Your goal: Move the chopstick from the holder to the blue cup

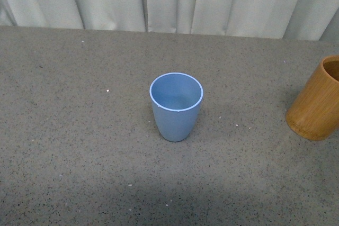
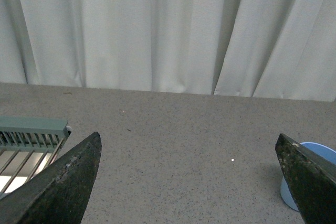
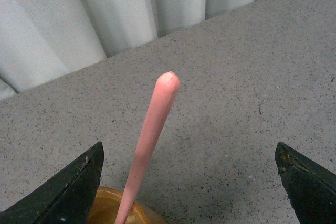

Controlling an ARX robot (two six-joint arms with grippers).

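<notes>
- Right wrist view: the right gripper (image 3: pixel 189 145) stands with its jaws spread wide and holds nothing. The chopstick (image 3: pixel 149 145) rises between the fingers, nearer one of them, and touches neither.
- The chopstick leans in the wooden holder (image 3: pixel 113 208) just beneath the gripper. Its upper end is free, so it is probably left that way to be pinched.
- The chopstick is pink, smooth and slender, with a rounded tip that is slightly pale.
- Front view: the blue cup (image 1: pixel 176 107) stands upright and empty with its mouth up, ready to receive. It is well apart from the holder (image 1: pixel 317 101). Neither arm shows.
- Left wrist view: the left gripper (image 2: pixel 188 136) is likewise agape and empty. The blue cup (image 2: pixel 289 192) sits partly behind one finger, and a grey slatted rack (image 2: pixel 31 132) sits beyond the other.
</notes>
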